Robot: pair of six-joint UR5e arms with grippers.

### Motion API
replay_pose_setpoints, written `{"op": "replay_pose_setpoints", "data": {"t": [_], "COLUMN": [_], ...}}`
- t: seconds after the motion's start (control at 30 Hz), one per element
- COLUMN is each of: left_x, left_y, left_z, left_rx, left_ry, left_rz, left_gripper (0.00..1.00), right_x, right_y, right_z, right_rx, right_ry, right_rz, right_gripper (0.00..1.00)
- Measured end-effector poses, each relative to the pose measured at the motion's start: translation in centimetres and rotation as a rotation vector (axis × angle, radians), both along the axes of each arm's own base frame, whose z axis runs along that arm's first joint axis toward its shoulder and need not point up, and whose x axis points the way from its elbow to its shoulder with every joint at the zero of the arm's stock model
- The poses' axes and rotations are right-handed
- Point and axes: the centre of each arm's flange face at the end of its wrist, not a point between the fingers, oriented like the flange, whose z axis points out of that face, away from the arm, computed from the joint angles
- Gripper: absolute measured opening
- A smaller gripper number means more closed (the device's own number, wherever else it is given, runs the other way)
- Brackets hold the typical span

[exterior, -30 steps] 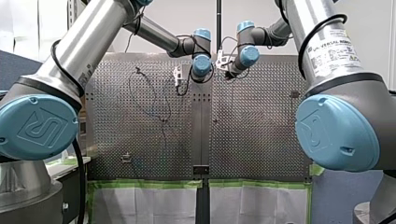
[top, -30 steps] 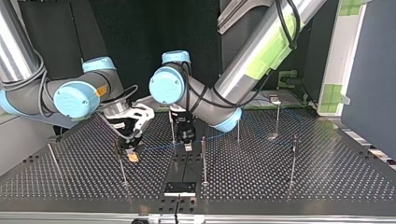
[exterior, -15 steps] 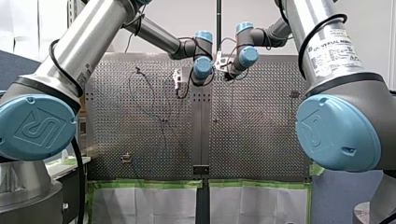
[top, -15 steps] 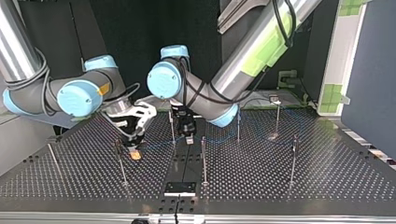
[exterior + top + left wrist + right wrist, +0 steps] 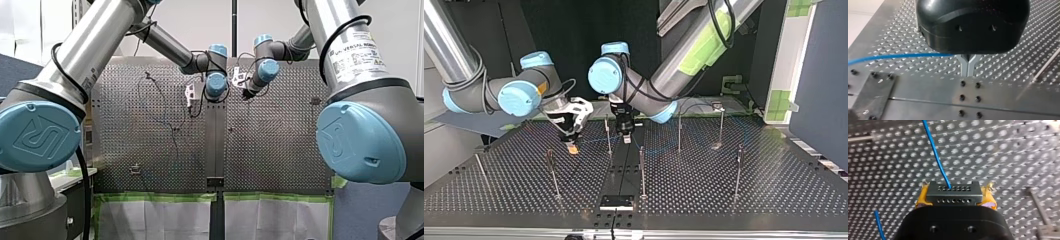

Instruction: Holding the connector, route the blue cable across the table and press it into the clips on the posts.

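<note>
My right gripper (image 5: 954, 202) is shut on a black connector (image 5: 953, 192), held between its yellow pads (image 5: 921, 201). The blue cable (image 5: 935, 157) leaves the connector's top face. In the top view this gripper (image 5: 572, 148) hangs low over the table left of the middle. From it the cable (image 5: 594, 141) runs across to my left gripper (image 5: 626, 137), then on towards the posts (image 5: 679, 132) at the right. In the left wrist view the metal fingers (image 5: 968, 67) are pressed together, and the cable (image 5: 898, 56) comes in from the side to meet them.
Thin upright posts stand about the perforated table: one (image 5: 608, 136) between the grippers, one (image 5: 642, 170) nearer the camera, one (image 5: 553, 175) at the left, others (image 5: 739, 170) at the right. A small black plate (image 5: 616, 201) lies at the near edge.
In the top view both grippers have drawn back, away from the camera. The right one carried the connector from beside the left post to behind it. Both grips are unchanged.
</note>
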Motion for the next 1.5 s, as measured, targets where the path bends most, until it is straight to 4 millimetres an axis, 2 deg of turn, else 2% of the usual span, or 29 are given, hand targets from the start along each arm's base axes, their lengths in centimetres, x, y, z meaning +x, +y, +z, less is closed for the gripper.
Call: {"op": "replay_pose_setpoints", "data": {"t": [0.33, 0.63, 0.83, 0.97, 1.07, 1.33, 1.5], "left_x": [0.1, -0.9, -2.0, -2.9, -3.6, -4.7, -4.3], "left_y": [0.8, 0.7, 0.2, 0.5, 1.0, 2.0, 1.4], "left_z": [-3.4, -6.9, -11.7, -15.3, -17.1, -19.3, -18.8], "left_rx": [-0.001, -0.003, -0.007, 0.004, 0.014, 0.004, -0.026], "left_ry": [0.005, 0.018, 0.061, 0.107, 0.135, 0.156, 0.144], "left_rz": [-0.062, -0.131, -0.177, -0.182, -0.181, -0.198, -0.225], "left_gripper": [0.02, 0.02, 0.02, 0.02, 0.02, 0.02, 0.02], "right_x": [-0.4, -0.6, -1.4, -2.1, -2.6, -3.6, -3.9], "right_y": [1.3, 2.6, 3.7, 4.1, 4.4, 4.8, 4.4], "right_z": [-3.6, -6.5, -8.8, -10.3, -11.3, -14.2, -15.7], "right_rx": [0.037, 0.055, 0.088, 0.1, 0.108, 0.119, 0.129], "right_ry": [0.017, 0.025, 0.061, 0.07, 0.062, 0.058, 0.062], "right_rz": [0.003, 0.009, 0.012, 0.006, -0.002, -0.014, -0.021], "right_gripper": [0.0, 0.0, 0.0, 0.0, 0.0, 0.0, 0.0]}}
